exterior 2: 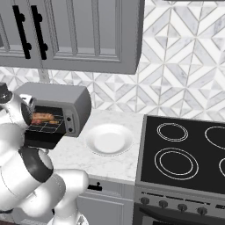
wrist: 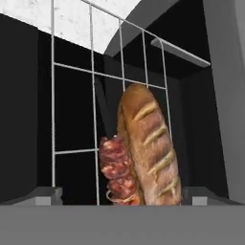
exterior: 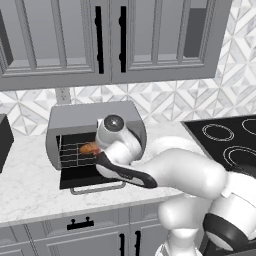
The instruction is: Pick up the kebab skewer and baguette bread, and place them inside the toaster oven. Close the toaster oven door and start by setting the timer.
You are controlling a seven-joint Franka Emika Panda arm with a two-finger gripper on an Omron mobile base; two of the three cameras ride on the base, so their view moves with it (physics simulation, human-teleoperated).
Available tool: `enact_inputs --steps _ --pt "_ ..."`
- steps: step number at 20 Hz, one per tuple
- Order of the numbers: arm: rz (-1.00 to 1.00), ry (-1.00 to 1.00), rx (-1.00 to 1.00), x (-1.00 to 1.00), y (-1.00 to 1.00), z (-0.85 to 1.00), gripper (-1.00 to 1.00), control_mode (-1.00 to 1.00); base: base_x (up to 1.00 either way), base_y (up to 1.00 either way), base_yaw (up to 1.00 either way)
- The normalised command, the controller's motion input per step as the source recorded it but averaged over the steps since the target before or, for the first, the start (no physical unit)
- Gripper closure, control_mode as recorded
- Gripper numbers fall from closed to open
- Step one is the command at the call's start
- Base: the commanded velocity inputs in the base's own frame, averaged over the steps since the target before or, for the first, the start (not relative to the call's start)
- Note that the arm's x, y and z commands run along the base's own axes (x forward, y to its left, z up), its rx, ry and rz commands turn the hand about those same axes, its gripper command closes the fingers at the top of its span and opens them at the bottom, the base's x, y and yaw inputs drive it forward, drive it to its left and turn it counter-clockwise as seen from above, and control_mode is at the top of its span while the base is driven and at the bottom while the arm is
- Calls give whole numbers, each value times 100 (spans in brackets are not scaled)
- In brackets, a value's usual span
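One grey rounded metal toaster oven (exterior: 92,120) stands on the white marble bench (exterior: 30,185), and its wire rack (wrist: 91,115) carries one golden-brown ridged baguette bread (wrist: 150,148) and one kebab skewer of reddish-brown meat chunks (wrist: 116,170). One round white plate (exterior 2: 109,139) sits on the bench. The black cooktop (exterior 2: 184,154) shows four ring burners, and two black handles mark the grey upper cabinet doors (exterior: 107,35) across both base views.

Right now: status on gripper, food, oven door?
Gripper open, holding nothing, at the toaster oven mouth. Baguette bread and kebab skewer side by side on the rack. Toaster oven door down, open; arm in its path.
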Motion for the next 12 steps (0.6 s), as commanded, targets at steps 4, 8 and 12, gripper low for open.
enact_inputs --steps 4,8,12 --pt "-47 0 39 -51 0 0 -100 -100 0 0 0" --pt "-54 -3 44 -41 0 0 -100 -100 0 0 0" --pt "-59 -2 46 -30 2 0 -100 -100 0 0 0"
